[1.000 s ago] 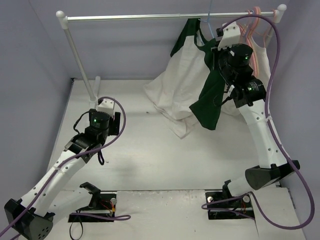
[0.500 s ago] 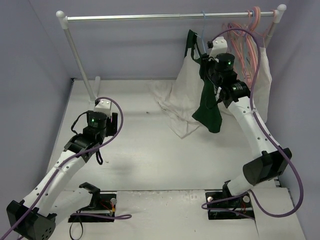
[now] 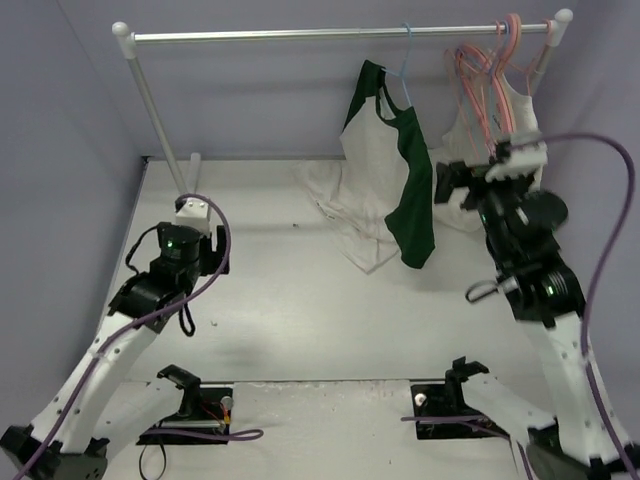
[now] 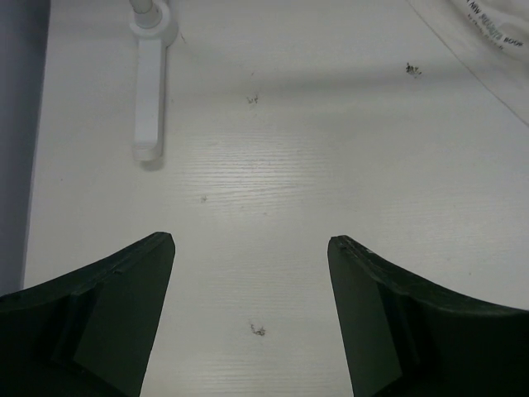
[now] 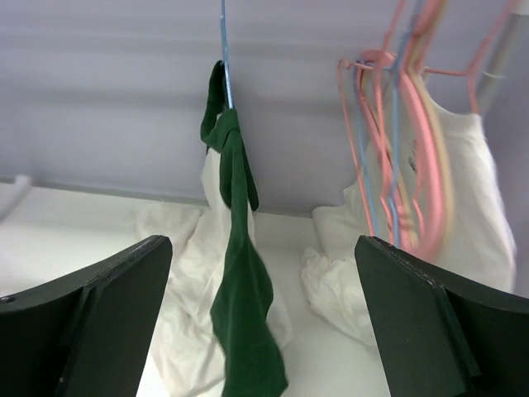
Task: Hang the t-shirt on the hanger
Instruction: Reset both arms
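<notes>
- Overhead, upper centre: the t-shirt [image 3: 378, 150] hangs from the light-blue hanger [image 3: 405, 62] on the rail [image 3: 300, 34], its hem trailing on the table [image 3: 280, 300].
- Right wrist view: the right gripper [image 5: 260, 248] is spread wide and empty, with pink hangers [image 5: 413, 165] at upper right.
- Left wrist view: the left gripper [image 4: 250, 244] is released above the table.

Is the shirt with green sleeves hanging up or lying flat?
Hanging up. The t-shirt droops from the blue hanger on the rail, its hem bunched on the table.
</notes>
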Robot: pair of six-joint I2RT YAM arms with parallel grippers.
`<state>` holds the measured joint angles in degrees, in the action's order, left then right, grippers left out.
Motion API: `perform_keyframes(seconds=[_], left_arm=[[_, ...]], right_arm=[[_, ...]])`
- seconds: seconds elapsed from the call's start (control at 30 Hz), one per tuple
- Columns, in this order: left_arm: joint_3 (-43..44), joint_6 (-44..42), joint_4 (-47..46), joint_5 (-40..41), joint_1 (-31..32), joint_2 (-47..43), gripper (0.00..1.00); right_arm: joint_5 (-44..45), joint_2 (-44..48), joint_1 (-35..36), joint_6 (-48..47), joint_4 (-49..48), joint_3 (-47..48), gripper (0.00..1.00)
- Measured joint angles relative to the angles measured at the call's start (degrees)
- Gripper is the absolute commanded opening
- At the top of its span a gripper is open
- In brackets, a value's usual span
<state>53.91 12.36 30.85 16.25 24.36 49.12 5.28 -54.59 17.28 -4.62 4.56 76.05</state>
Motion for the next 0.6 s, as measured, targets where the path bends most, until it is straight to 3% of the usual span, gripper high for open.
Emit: perform_keyframes(seconds=[0.27, 0.6], left_arm=[[2.4, 1.4, 8.3, -1.0, 0.0, -11.6, 0.76], [-10.1, 4.3, 10.2, -0.3, 0.0, -24.0, 0.76]], right_arm=[[0.7, 28.8, 0.0, 5.0, 7.3, -16.7, 1.00], [1.6, 44.2, 0.0, 6.2, 16.1, -25.4, 1.00]])
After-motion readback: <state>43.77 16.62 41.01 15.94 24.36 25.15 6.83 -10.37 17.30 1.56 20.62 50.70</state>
